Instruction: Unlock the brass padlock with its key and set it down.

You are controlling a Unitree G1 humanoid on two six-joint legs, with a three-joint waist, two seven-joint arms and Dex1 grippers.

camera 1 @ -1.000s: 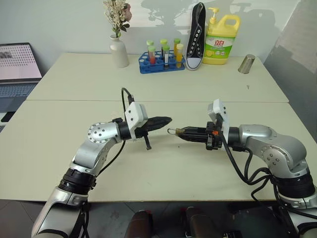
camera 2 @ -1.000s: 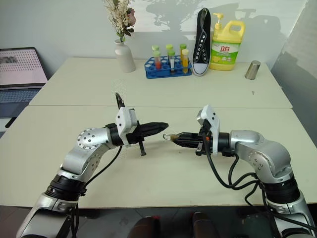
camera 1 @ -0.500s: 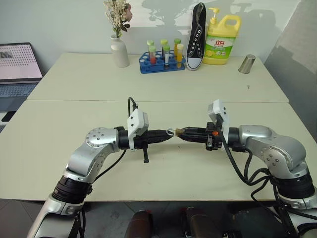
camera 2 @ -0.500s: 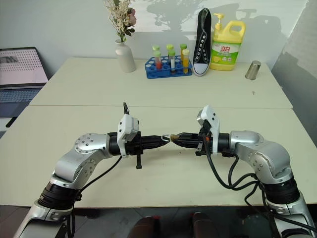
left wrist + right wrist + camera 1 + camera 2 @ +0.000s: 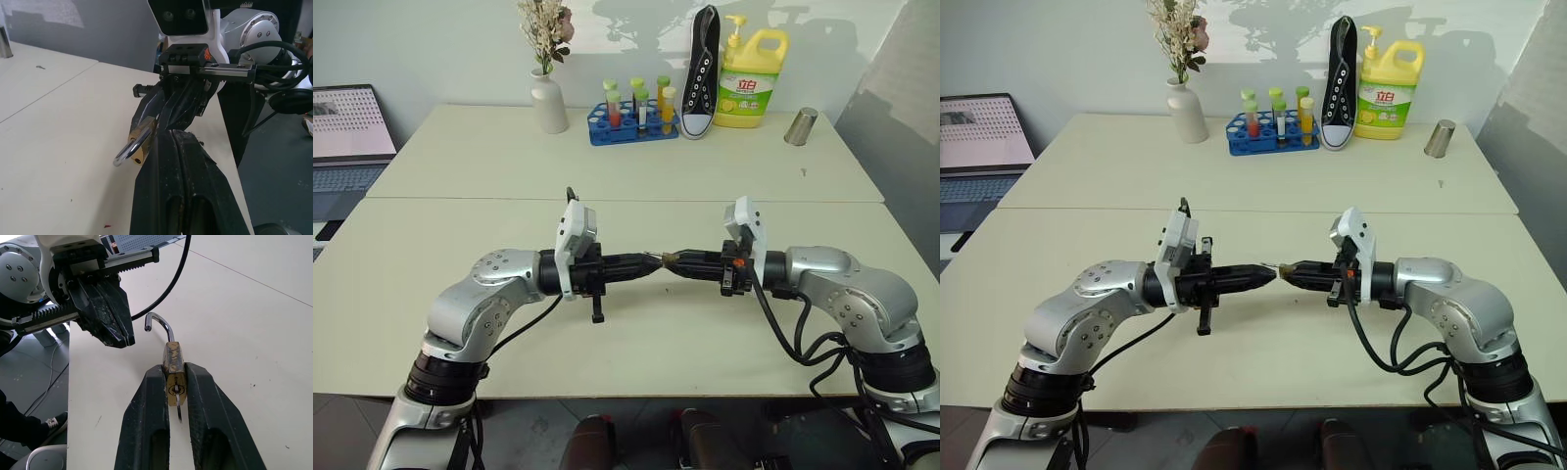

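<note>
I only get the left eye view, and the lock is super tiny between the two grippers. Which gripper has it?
Observer: The right gripper. The right wrist view shows the brass padlock pinched between its two fingers.
Operator: Where's the key?
Observer: The key sits in the keyhole at the padlock's base, on the end facing that wrist camera.
Operator: Is the left gripper grabbing anything?
Observer: I see nothing in it. The left gripper is shut, and there is a gap between its tip and the shackle.
</note>
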